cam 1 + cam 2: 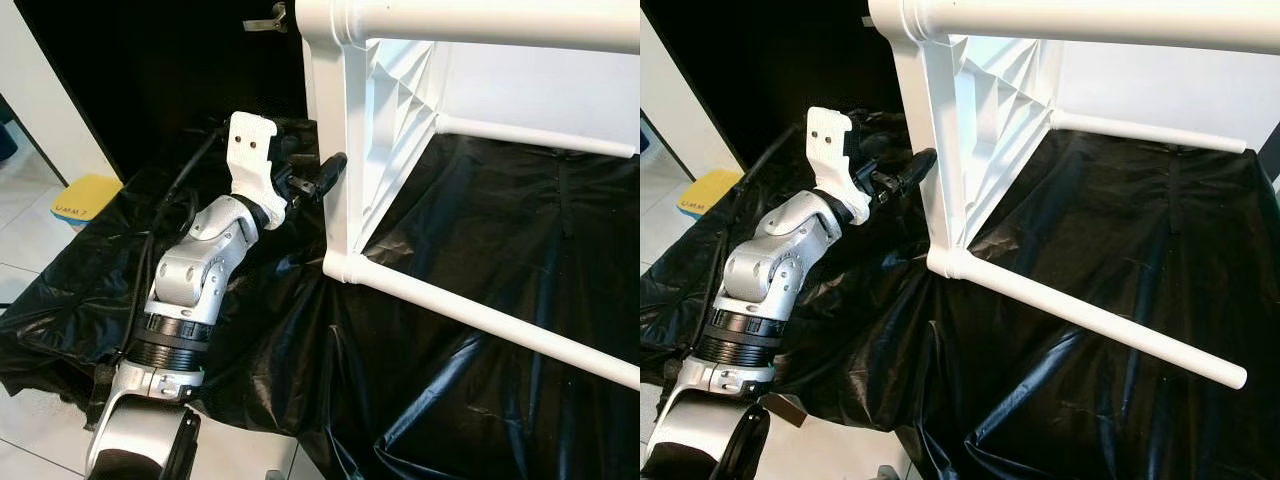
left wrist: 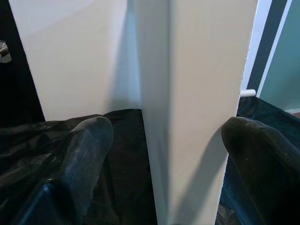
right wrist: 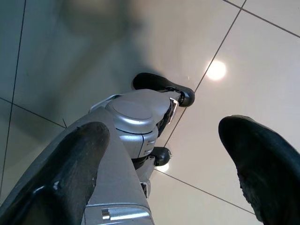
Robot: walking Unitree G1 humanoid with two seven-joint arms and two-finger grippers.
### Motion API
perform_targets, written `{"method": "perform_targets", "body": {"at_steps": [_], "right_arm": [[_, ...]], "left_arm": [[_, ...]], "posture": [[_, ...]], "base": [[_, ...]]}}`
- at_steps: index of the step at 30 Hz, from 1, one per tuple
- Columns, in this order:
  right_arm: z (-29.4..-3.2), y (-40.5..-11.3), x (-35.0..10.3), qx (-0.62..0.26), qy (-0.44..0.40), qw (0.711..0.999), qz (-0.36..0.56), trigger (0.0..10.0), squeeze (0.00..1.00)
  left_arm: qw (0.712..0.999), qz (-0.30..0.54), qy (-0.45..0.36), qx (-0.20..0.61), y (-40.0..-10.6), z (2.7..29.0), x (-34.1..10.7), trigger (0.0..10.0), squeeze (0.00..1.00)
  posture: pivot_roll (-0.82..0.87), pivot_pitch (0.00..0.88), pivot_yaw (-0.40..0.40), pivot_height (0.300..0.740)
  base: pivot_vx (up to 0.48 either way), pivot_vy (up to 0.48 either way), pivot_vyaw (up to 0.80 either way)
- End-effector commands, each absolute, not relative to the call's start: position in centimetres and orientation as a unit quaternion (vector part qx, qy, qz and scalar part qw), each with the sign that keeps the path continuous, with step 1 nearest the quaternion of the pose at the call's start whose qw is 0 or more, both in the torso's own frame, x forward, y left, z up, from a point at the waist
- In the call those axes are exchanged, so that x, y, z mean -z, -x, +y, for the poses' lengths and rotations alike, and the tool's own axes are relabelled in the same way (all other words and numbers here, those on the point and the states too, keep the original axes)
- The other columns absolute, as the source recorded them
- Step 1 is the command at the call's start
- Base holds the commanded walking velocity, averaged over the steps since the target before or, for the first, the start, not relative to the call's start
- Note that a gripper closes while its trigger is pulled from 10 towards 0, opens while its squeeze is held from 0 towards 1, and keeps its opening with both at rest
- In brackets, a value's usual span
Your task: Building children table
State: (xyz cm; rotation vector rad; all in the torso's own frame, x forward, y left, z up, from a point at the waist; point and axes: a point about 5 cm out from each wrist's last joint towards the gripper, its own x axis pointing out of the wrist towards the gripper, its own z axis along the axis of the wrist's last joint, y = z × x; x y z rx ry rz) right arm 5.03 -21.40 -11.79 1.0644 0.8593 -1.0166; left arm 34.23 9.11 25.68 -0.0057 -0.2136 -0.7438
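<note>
Black plastic sheeting [image 1: 470, 330] covers a work table [image 1: 20, 250] before a dark backdrop. We note a yellow item [image 1: 85, 197] at the sheet's edge; its lettering is unreadable. The white children's table [image 1: 370, 150] lies on its side on the sheeting. Our left gripper [image 1: 325, 178] has its jaws spread wide astride the table's upright edge, gripping nothing. The right gripper [image 3: 164, 154] hangs over tiles, jaws open, empty.

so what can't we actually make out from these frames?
- Table: its top and far legs run off the eye views' upper and right edges; how many legs are fitted is unknowable.
- Left claw: open around the table's white panel in the left wrist view; contact is unclear, and in the eye views the white wrist housing hides part of it.
- Black sheet: folds hide the work table beneath.
- Right claw: open, facing floor tiles.
</note>
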Motion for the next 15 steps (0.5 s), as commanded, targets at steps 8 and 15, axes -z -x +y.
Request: {"method": "perform_targets", "body": {"at_steps": [8,15], "right_arm": [[-18.7,-13.2,10.4,0.0,0.03,0.858,0.514,10.0,0.0],[-18.8,-13.4,10.3,0.009,0.021,0.859,0.511,10.0,0.0]], "left_arm": [[0.905,-0.099,-0.011,0.413,-35.0,7.7,-25.8,10.0,0.0],[0.907,-0.078,0.003,0.415,-35.9,6.6,-25.1,10.0,0.0]], "posture": [[0.03,0.019,0.042,0.74],[0.02,0.028,0.049,0.74]], "base": [[0.0,0.0,0.0],[0.0,0.0,0.0]]}}
